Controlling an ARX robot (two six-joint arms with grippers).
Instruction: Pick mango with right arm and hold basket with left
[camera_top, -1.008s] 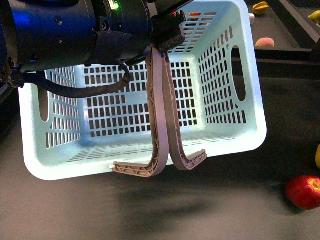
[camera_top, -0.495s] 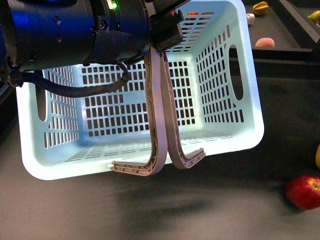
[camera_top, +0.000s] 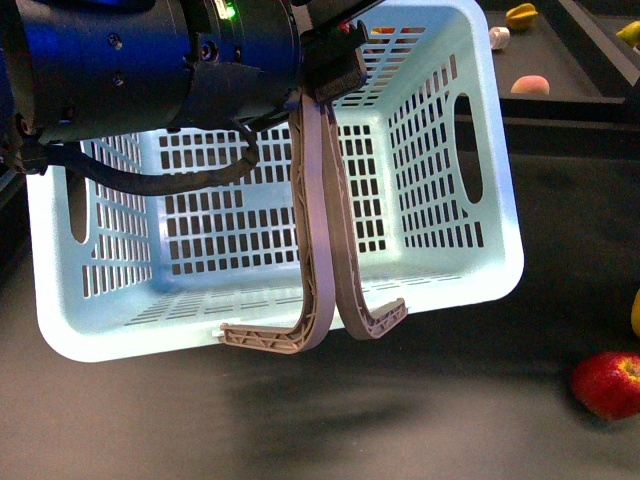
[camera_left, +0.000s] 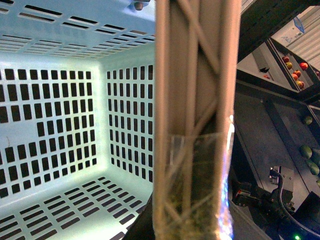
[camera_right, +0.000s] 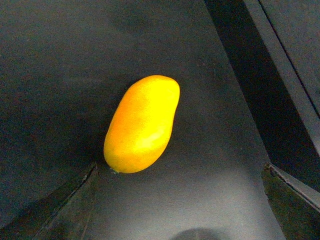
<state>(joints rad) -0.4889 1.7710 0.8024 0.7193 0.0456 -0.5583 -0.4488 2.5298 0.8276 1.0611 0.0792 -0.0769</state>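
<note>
left side first: the left arm fills the top of the front view. the left gripper is narrow, its long tan fingers nearly together, tips at the near rim of the pale blue basket. we judge it is clamped on that rim, though the contact itself is not clear. the basket sits tilted and is held at one spot only, so it could swing or slip out if the arm jerks.

right of that gripper, well apart, a red apple lies on the dark table. it is a wrong-pick risk if the right arm drifts.

the right gripper is spread wide and holds nothing. the mango lies on the table just ahead of the fingertips, much nearer one finger than the other. closing from here could nudge it off-centre, and we think it would roll or squirt out, since the skin looks slick.

the mango is smooth, oblong and yellow-orange with a glossy highlight. it lies on its side, with no bruises that we can see.
</note>
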